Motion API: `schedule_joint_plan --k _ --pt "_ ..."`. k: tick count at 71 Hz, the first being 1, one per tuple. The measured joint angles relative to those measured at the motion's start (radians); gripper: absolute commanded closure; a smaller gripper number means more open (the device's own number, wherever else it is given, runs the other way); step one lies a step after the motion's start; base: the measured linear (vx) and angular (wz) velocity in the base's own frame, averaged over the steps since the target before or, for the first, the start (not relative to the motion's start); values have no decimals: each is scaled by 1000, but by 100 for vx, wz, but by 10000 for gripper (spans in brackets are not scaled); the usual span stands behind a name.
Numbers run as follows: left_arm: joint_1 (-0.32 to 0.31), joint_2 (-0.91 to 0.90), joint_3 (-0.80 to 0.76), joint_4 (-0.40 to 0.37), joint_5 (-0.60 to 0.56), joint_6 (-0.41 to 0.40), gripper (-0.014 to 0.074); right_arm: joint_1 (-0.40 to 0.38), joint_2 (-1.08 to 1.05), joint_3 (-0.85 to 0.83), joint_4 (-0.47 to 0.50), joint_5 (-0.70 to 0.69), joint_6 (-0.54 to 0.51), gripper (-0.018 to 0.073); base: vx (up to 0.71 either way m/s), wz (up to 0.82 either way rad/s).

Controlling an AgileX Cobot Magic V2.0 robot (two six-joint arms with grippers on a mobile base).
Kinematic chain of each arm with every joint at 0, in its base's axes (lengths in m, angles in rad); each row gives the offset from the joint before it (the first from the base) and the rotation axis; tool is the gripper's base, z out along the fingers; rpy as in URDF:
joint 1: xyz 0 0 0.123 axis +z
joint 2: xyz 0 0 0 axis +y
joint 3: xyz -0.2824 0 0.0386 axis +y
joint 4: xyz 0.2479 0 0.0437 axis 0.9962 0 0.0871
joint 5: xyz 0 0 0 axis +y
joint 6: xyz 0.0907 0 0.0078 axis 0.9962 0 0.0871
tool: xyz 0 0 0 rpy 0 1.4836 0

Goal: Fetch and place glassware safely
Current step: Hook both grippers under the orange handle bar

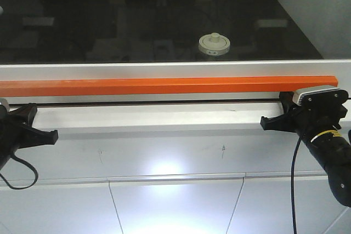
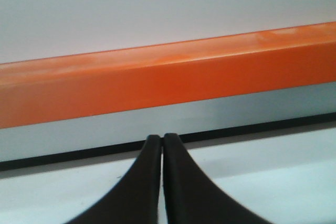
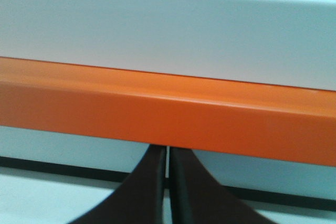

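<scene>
Cream-white lid with a central knob marks the glassware (image 1: 214, 45), a squat jar standing upright on the glossy black tabletop (image 1: 82, 26), right of centre and a little back from the near edge. Its glass body is hard to make out against the dark surface. An orange bar (image 1: 164, 86) runs along the table's front, with a white ledge (image 1: 153, 116) below it. My left gripper (image 1: 54, 135) sits at lower left, in front of the ledge. In its wrist view the two black fingers (image 2: 142, 182) lie pressed together with only a hairline between them, gripping nothing, tips pointing at the bar. My right gripper (image 1: 264, 123) sits at lower right at much the same height. Its fingers (image 3: 191, 192) are likewise closed flat against each other and empty, tips just beneath the bar's lower edge in that view. Both grippers are on the near side of the bar, well apart from the jar, and the right one is nearer to it. A black cable (image 1: 294, 190) hangs from my right arm across the white cabinet front (image 1: 175, 201).
</scene>
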Motion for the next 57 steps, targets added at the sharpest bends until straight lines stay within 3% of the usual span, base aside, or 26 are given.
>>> schedule_joint_plan --k 26,57 --pt "0 69 -73 -84 -13 7 603 0 0 0 0 0 0 563 0 0" --pt "0 82 -101 -84 -21 11 603 0 0 0 0 -2 0 563 0 0"
